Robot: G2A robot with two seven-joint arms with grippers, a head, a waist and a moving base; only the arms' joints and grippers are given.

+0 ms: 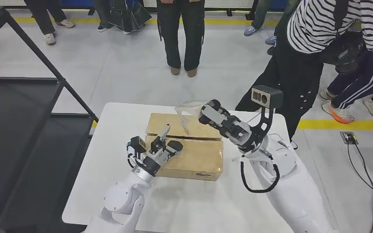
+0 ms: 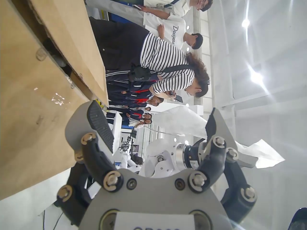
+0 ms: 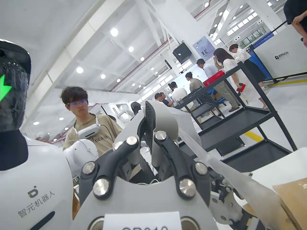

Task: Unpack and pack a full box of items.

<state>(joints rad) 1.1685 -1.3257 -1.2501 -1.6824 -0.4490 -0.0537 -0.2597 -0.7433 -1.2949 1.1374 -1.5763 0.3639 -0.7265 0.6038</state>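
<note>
Left gripper [image 2: 154, 112] spread wide, holding nothing. One ribbed black pad [image 2: 99, 123] sits just beside the cardboard box [image 2: 33, 111], close to the corner of a top flap [image 2: 72, 25] — contact can't be made out. The flaps don't meet; a dark gap [image 2: 56, 57] runs between them, contents unclear. Shiny flecks [image 2: 57, 98] on the near panel. Farther off, between the fingers [image 2: 215, 130], the other arm's wrist [image 2: 185, 154] — a crumpled white sheet [image 2: 262, 153] at its end. A strip of pale desk [image 2: 21, 204] borders the box.
</note>
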